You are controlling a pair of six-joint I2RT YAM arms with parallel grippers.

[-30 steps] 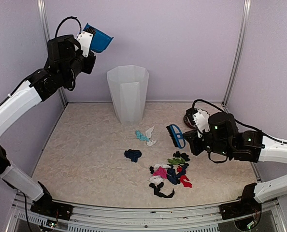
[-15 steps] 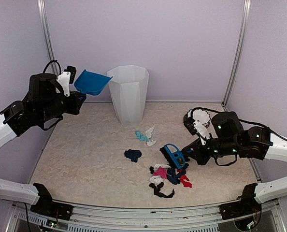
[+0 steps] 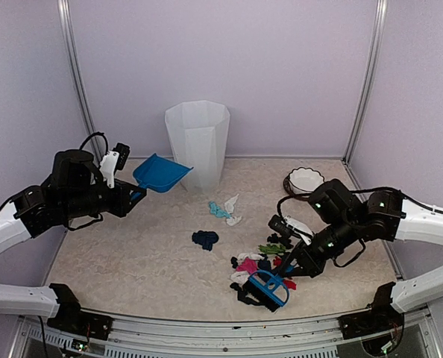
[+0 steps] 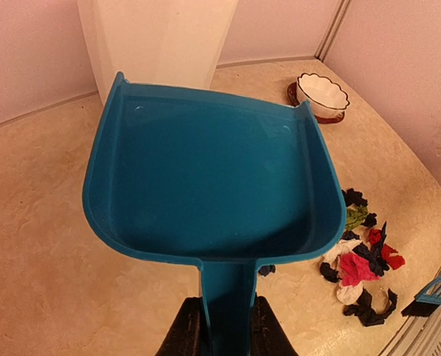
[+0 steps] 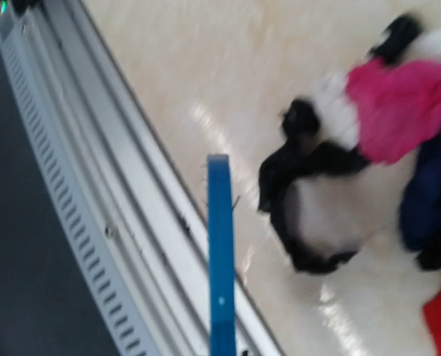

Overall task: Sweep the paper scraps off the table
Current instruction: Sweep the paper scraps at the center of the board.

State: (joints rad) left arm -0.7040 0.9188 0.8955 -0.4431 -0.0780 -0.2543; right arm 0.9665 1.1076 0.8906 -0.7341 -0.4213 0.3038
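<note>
Paper scraps (image 3: 245,266) (probably feather-light and crumpled, better swept than pinched) lay just beyond the right gripper (image 3: 288,270), clamped on the brush (image 3: 271,288), while the left gripper (image 4: 219,334) clasped the dustpan (image 4: 206,185).

A white bin (image 3: 198,145) stands at the worktop's (image 3: 132,246) far edge, a scalloped bowl (image 3: 306,180) near the far right corner. The blue dustpan (image 3: 160,174) is raised beside the bin, the blue brush (image 3: 270,288) by the front edge.

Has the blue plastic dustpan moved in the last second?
Yes. The dustpan has dropped from above the tall white bin's rim to beside its left wall.
</note>
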